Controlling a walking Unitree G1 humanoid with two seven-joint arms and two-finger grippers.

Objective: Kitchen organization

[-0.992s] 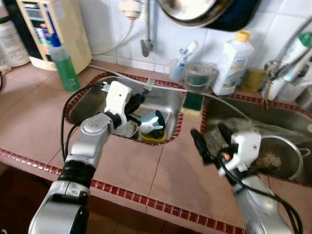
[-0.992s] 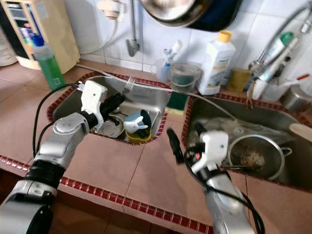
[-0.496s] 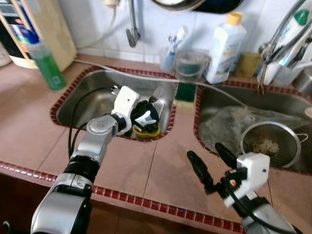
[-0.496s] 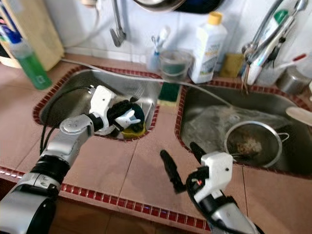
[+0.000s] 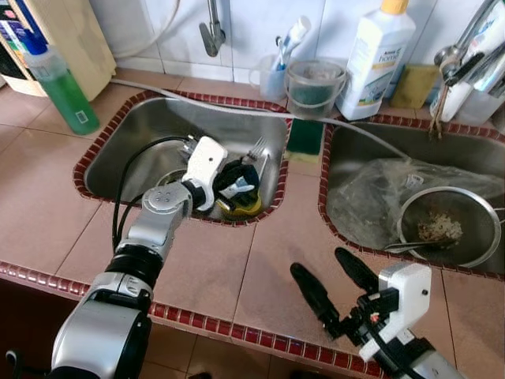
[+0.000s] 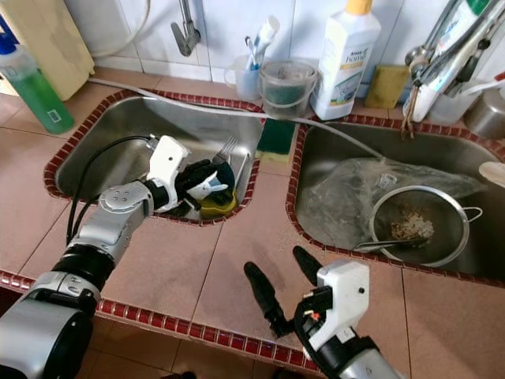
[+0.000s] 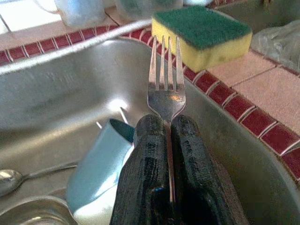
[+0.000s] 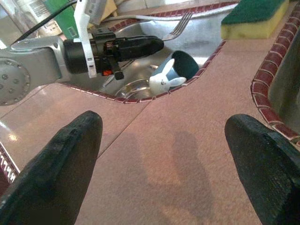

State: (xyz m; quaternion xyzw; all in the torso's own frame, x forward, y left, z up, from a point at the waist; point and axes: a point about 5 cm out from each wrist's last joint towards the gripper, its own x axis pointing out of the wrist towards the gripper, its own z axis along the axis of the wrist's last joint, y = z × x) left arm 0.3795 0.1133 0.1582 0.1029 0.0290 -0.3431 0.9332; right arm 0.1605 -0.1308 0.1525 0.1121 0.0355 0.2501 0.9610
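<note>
My left gripper reaches into the left sink and is shut on the handle of a metal fork. The fork's tines point at the sink's back right corner. Just below the fingers lies a light blue cup with a white bunny figure, on something yellow. A spoon and a small metal bowl lie in the sink beside it. My right gripper hovers open over the tiled counter near its front edge, with nothing between its fingers.
A green-and-yellow sponge sits on the divider between the sinks. The right sink holds a plastic bag and a metal strainer. Behind stand a green soap bottle, a toothbrush cup, a clear tub and a white bottle.
The camera has tilted down. My right gripper has drawn back from the right sink's edge toward the counter's front edge. My left gripper has shifted slightly right, over the blue cup.
</note>
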